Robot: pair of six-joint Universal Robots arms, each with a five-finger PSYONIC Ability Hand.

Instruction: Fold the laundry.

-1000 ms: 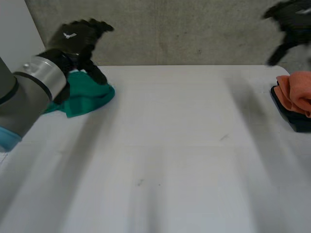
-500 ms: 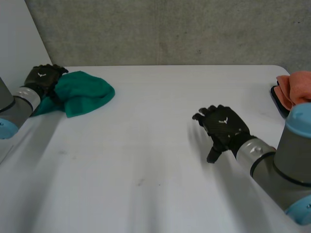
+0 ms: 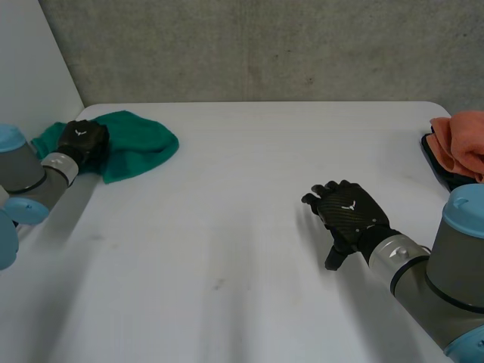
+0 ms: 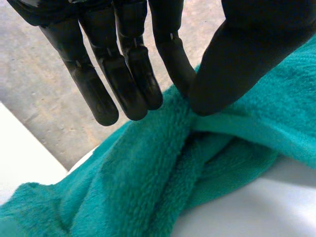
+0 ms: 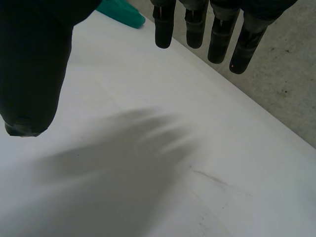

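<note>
A crumpled green towel lies at the table's far left corner. My left hand rests on the towel's left part. In the left wrist view, the thumb and a finger pinch a raised ridge of the green towel between them, while the other fingers stay nearly straight above the cloth. My right hand hovers low over bare table right of the middle, palm down, open with fingers spread and nothing in it. Past its fingers, the right wrist view catches a bit of the green towel.
The white table stretches between the two hands. An orange cloth is heaped on a dark tray at the right edge. A grey concrete wall stands behind the table, and a white panel rises at the far left.
My left hand dropped from above the towel onto its left part and pinched the cloth. My right hand came down from the far right to the table's middle right, then held still.
</note>
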